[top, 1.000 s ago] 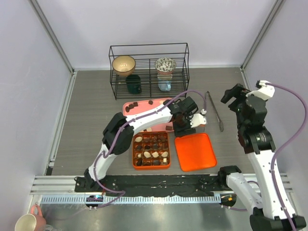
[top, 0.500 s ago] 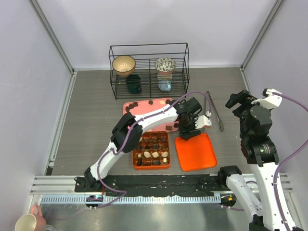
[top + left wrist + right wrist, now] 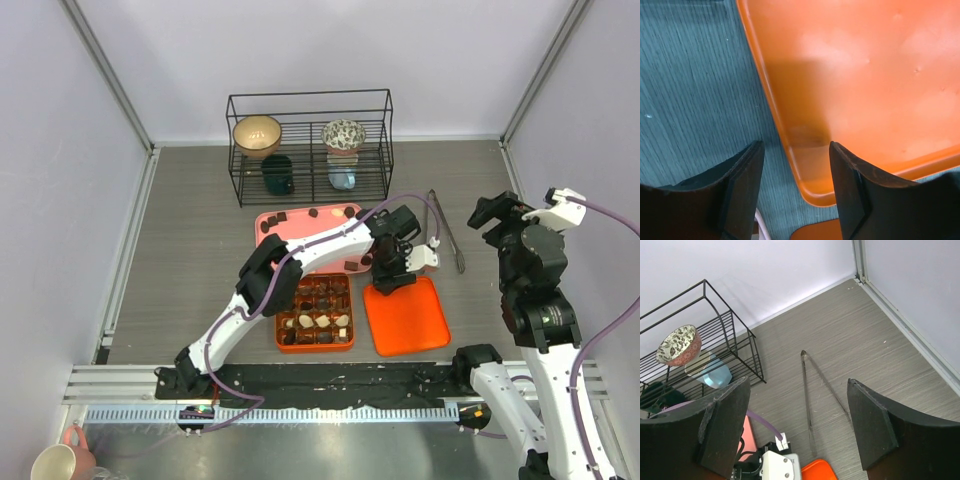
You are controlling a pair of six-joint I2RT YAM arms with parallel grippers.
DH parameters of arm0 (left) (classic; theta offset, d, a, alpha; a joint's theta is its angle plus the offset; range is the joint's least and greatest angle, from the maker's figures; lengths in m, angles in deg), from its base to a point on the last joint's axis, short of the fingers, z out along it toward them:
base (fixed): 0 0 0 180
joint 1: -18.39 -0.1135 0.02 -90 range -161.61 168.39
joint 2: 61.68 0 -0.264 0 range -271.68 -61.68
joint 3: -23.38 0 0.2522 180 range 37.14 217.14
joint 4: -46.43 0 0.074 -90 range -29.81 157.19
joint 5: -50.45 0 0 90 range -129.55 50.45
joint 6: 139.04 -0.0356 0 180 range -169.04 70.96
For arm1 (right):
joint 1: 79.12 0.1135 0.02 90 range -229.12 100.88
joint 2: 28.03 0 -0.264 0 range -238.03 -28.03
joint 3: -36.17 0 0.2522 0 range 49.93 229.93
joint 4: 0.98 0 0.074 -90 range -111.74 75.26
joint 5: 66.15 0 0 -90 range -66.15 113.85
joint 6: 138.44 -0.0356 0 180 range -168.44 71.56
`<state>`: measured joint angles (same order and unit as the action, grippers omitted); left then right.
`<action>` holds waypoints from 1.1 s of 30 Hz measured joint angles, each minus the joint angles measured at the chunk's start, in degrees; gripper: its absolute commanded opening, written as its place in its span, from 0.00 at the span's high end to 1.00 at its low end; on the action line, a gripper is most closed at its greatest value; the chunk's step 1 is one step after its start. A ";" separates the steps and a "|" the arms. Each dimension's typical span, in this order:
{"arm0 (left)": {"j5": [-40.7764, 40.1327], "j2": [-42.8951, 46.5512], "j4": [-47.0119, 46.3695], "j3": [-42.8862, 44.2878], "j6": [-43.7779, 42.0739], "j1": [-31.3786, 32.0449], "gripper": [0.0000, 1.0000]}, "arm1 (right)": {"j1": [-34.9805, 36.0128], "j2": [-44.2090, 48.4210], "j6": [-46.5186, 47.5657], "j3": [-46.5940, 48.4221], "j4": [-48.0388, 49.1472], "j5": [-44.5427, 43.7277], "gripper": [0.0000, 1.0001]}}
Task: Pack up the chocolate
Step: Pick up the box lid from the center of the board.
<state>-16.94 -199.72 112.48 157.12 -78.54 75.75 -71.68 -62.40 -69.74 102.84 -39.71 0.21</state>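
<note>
Several chocolate pieces [image 3: 315, 308], dark, tan and cream, fill the cells of the orange gridded box [image 3: 279, 312]. A few more chocolate pieces lie on the pink tray [image 3: 300, 238]. My left gripper [image 3: 388, 277] [image 3: 795, 200] is open and low over the far left corner of the flat orange lid [image 3: 405, 316] [image 3: 865, 75]. The lid's rim runs between its fingers [image 3: 742, 185], which do not clamp it. My right gripper [image 3: 495, 211] [image 3: 797, 425] hangs open and empty high above the table's right side.
Metal tongs [image 3: 447, 230] [image 3: 807, 400] lie on the table right of the pink tray. A black wire rack [image 3: 310, 145] [image 3: 715, 340] at the back holds bowls and cups. The lid sits right beside the gridded box.
My left gripper has moved nearer, from over the pink tray's edge down to the lid's far left corner. The right arm has swung a little to the right.
</note>
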 measured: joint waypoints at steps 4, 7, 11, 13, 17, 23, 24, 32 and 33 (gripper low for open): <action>-0.09 -0.22 -0.07 0.15 -1.03 -0.02 0.60 | 0.35 0.20 0.13 -0.17 -0.04 0.50 0.19; -0.09 -0.50 0.02 0.46 -1.53 0.00 0.74 | 0.50 0.61 0.17 -0.24 -0.11 0.79 0.19; -0.17 -0.70 0.22 0.70 -2.51 -0.02 0.85 | 0.66 0.76 0.17 -0.33 -0.09 0.81 0.19; -0.48 -0.72 0.28 0.70 -2.60 -0.02 0.90 | 0.70 0.76 0.20 -0.44 -0.02 0.81 0.19; -1.18 -0.72 0.35 0.70 -2.47 0.00 0.96 | 0.72 0.76 0.20 -0.76 0.00 0.79 0.19; -4.00 -0.35 1.11 0.70 -2.58 0.17 1.00 | 0.72 0.79 0.13 -1.73 0.13 0.79 0.20; -5.07 -0.22 1.46 0.70 -2.58 0.24 1.00 | 0.72 0.76 0.09 -1.97 0.11 0.70 0.20; -14.88 3.72 2.08 0.63 -2.49 0.24 1.00 | 0.72 0.76 -0.13 -2.27 0.07 -0.48 0.21; -16.20 4.94 1.95 0.63 -2.51 0.22 1.00 | 0.72 0.76 -0.31 -2.27 0.02 -0.50 0.21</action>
<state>-33.14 -194.78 114.43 157.75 -81.05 75.97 -70.96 -61.64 -70.04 100.57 -39.69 -0.29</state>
